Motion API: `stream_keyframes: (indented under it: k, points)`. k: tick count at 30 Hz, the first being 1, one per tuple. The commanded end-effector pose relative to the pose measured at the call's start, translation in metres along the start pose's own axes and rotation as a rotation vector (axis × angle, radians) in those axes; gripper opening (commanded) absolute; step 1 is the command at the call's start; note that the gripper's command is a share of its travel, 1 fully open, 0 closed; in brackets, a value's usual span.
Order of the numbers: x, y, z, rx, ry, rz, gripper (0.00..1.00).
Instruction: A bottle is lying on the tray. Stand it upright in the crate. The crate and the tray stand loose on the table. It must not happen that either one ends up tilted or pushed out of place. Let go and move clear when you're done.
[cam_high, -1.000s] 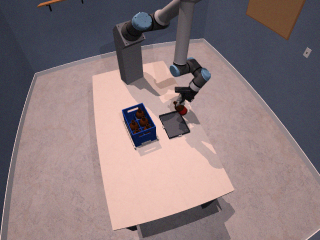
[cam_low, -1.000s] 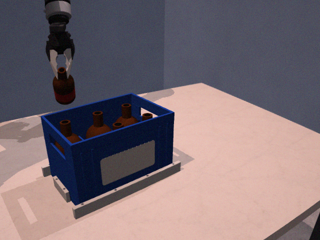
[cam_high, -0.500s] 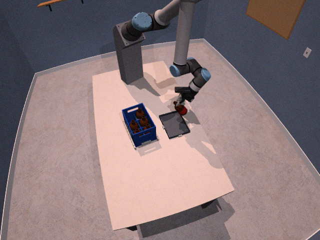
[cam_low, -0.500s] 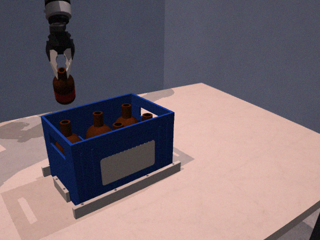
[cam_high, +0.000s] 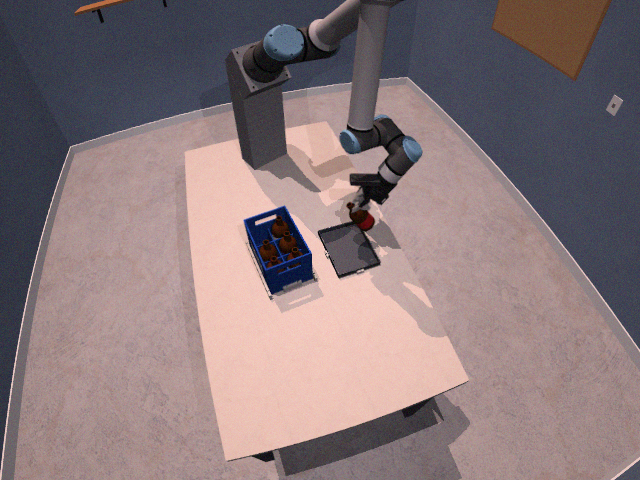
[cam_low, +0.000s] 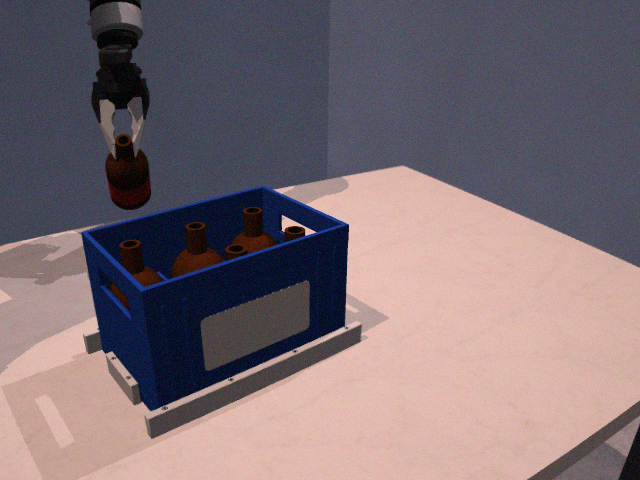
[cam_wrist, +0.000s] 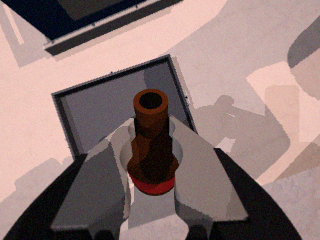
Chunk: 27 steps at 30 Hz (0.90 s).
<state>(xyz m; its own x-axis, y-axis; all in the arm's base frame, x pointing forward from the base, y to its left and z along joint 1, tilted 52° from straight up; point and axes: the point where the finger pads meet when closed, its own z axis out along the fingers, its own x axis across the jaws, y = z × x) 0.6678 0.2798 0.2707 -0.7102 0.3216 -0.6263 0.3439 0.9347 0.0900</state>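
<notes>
My gripper (cam_high: 360, 206) (cam_low: 124, 150) (cam_wrist: 152, 117) is shut on the neck of the brown bottle (cam_high: 366, 221) (cam_low: 128, 178) (cam_wrist: 152, 167) with a red label. The bottle hangs in the air beyond the tray's far edge in the top view, mouth up and leaning, its base towards the right. The blue crate (cam_high: 294, 277) (cam_low: 178, 356) (cam_wrist: 22, 17) stands upright with several brown bottles (cam_high: 287, 242) (cam_low: 196, 262) upright in it. Its far left compartment in the top view shows no bottle. The dark tray (cam_high: 347, 254) (cam_wrist: 95, 117) is empty.
Low grey rails (cam_low: 258, 380) lie along the crate's foot. The tray lies right of the crate in the top view, with a gap between them. The robot's grey pedestal (cam_high: 261, 124) stands at the far end of the table.
</notes>
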Motion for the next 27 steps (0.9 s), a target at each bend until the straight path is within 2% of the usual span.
stream_keyframes:
  k: [1,27]
  points:
    - [-0.0002,0.0001,-0.0001,0.015,0.001,0.001,0.0]
    - [-0.0002,0.0005,-0.0002,0.151,0.0,0.001,0.0]
